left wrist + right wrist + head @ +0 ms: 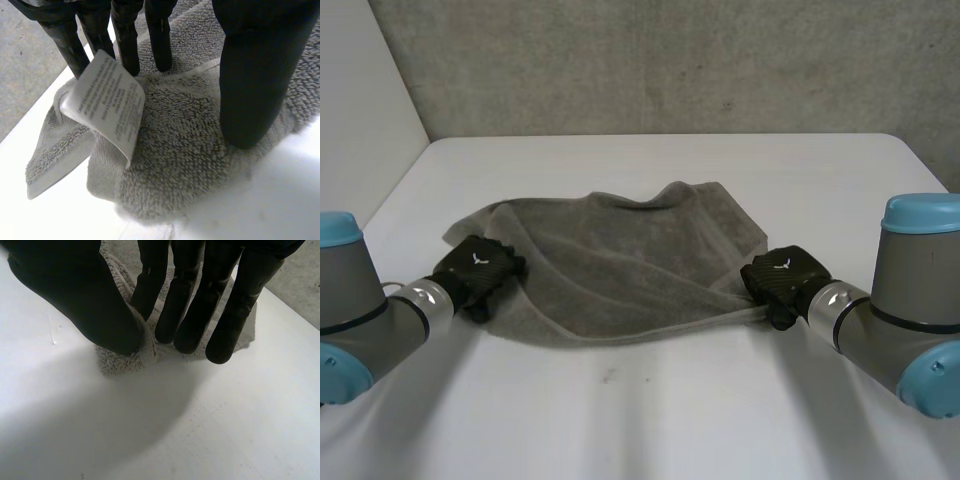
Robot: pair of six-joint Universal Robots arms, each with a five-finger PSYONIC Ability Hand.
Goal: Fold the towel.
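A grey towel (620, 260) lies rumpled on the white table (650, 410), its near edge curving between my two hands. My left hand (478, 266) rests on the towel's left corner. In the left wrist view that left hand (255, 75) presses its straight fingers (125, 45) and thumb down on the towel (185, 155), beside a white care label (107, 102). My right hand (785, 272) is at the towel's near right corner. There the right hand (80, 295) pinches the towel's hemmed edge (122, 360) between thumb and fingers (175, 315).
A grey concrete wall (670, 60) rises behind the table's far edge, and a white wall (360, 110) stands at the left. Bare tabletop runs in front of the towel and beyond it.
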